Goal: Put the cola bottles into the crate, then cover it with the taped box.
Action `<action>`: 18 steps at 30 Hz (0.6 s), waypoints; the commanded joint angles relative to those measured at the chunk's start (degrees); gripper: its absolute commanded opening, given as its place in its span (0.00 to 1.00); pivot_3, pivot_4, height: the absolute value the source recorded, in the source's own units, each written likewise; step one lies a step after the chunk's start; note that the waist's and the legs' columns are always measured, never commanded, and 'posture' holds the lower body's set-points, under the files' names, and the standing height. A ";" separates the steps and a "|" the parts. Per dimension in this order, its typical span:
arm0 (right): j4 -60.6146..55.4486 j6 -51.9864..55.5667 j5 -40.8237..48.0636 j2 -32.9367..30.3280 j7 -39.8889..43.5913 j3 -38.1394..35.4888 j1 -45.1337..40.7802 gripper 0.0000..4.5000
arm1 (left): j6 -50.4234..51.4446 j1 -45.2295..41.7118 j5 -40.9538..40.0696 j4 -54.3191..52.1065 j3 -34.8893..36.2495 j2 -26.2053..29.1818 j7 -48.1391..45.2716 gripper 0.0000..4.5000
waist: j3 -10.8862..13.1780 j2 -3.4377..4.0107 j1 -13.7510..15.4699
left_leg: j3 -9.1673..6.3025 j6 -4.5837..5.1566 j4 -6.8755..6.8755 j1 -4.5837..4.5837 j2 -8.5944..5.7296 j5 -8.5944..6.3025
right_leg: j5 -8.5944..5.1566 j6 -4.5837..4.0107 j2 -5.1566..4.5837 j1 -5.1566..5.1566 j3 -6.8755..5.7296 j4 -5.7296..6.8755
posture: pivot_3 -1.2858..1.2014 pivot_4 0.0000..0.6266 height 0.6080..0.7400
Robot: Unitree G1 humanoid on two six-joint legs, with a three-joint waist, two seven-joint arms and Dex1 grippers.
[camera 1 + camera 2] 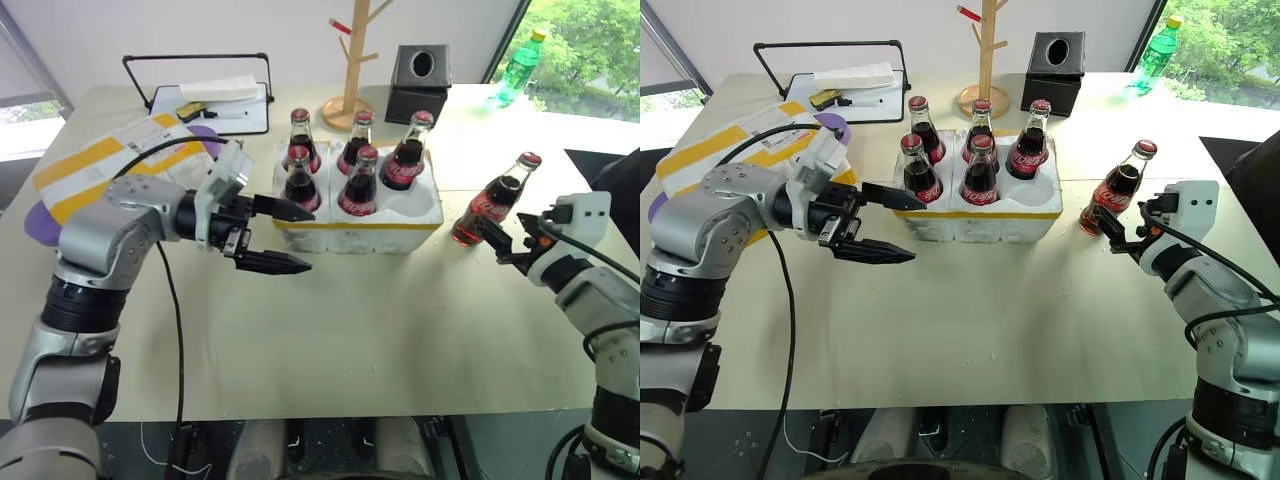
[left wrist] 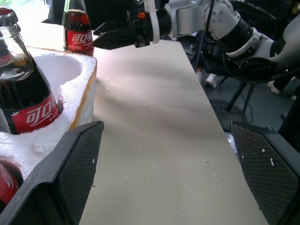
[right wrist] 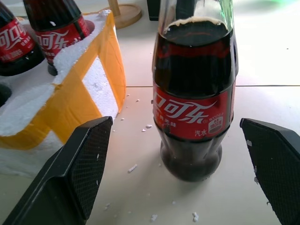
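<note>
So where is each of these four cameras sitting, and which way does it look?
Left and right eye views: on the head, looking down over both arms at the table and crate.
Left wrist view: between the open left gripper, looking past the crate toward the right gripper.
Right wrist view: between open fingers, facing the lone cola bottle.
All share the crate.
</note>
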 commanded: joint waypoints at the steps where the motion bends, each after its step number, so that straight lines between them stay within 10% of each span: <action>1: 4.27 -4.49 -2.21 -1.02 1.28 0.31 -2.86 0.99 | 1.19 0.72 -1.98 -3.36 3.14 1.61 1.07 1.00 | 0.00 0.00 -0.07 | 0.00 0.00 0.00 0.00 0.00 0.00 | 0.00 0.00 0.00 0.00 0.00 0.00 | 0.52 0.24 1.00; 12: 17.88 -11.97 -6.55 0.13 4.39 5.56 -12.13 0.99 | 2.71 2.25 -3.50 -6.27 4.15 2.37 3.17 1.00 | 0.01 0.02 -0.10 | 0.01 -0.02 0.00 0.01 0.01 0.01 | 0.00 0.00 0.01 0.00 0.00 0.01 | 0.52 0.24 1.00; 18: 20.01 -13.57 -6.94 0.38 5.42 6.43 -13.91 0.62 | 2.34 1.81 -3.39 -6.09 3.94 1.58 3.92 1.00 | 0.01 0.02 -0.16 | 0.03 -0.03 0.00 0.02 0.01 0.02 | 0.00 0.00 0.02 0.01 -0.01 0.00 | 0.52 0.24 1.00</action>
